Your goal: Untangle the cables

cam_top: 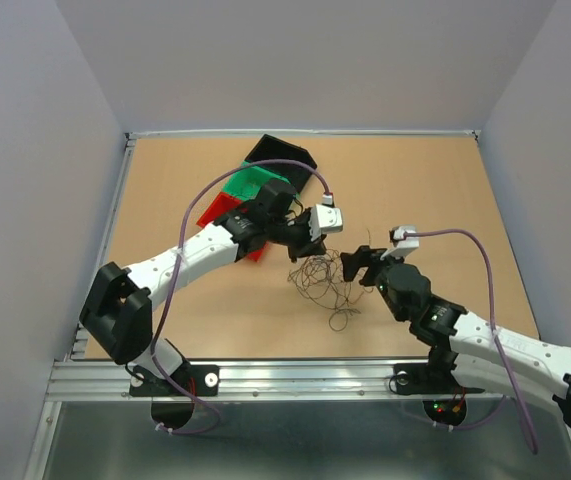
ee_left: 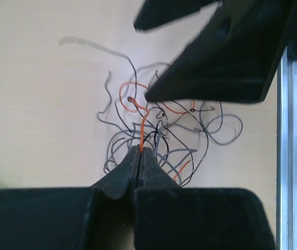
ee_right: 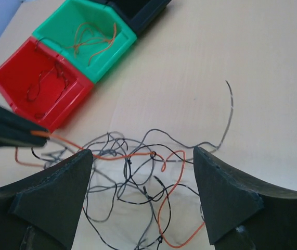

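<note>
Left tool point(ee_left: 140, 151) clamped one thin orange wire point(ee_left: 142, 127) of the loose tangle of orange, grey, black cables point(cam_top: 323, 275); right tool point(ee_right: 142, 150) stood spread apart over it.

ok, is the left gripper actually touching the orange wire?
Touching. Left wrist view: the left gripper is shut on the orange wire, which runs up out from between its closed tips.

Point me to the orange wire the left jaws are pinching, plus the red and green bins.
Thin orange wire point(ee_left: 142, 125), left wrist view, upright stretch just above the pinch.
Red plastic bin point(ee_right: 73, 109), right wrist view, near wall.
Green plastic bin point(ee_right: 60, 23), right wrist view, bare left inside.
</note>
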Controlling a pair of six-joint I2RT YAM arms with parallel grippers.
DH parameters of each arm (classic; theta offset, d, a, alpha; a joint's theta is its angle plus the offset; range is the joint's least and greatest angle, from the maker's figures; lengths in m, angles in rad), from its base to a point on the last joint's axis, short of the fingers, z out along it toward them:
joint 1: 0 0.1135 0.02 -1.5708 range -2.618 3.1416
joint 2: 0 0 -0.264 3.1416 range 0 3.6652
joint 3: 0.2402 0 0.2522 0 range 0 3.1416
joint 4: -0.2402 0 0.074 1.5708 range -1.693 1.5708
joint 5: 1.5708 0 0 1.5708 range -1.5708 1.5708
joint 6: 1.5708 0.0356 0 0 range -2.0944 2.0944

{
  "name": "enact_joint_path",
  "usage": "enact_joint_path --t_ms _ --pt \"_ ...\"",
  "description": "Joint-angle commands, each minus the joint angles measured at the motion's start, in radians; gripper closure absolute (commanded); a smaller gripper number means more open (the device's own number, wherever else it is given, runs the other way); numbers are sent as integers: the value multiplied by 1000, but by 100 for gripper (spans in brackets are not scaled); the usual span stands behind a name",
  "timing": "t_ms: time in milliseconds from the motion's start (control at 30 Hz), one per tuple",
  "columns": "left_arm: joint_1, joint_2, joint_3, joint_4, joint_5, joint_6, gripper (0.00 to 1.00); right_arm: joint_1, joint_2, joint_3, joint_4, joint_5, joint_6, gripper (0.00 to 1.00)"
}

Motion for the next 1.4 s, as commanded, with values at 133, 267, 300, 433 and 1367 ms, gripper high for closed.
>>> enact_joint_path --t_ms 133,267,300,433,1367 --pt "-2 -41 172 -76 30 21 100 -4 76 -78 306 -250 -71 19" --pt "-2 -27 285 -168 69 21 100 -5 133 -87 385 -319 -94 18" --pt "-2 -18 340 -184 70 19 100 -4 141 -83 390 -322 -94 19" --pt "-1 -13 460 -240 56 -4 100 -4 207 -54 360 -238 -70 21" --pt "650 19 994 36 -95 -547 100 -41 166 -78 169 107 225 99"
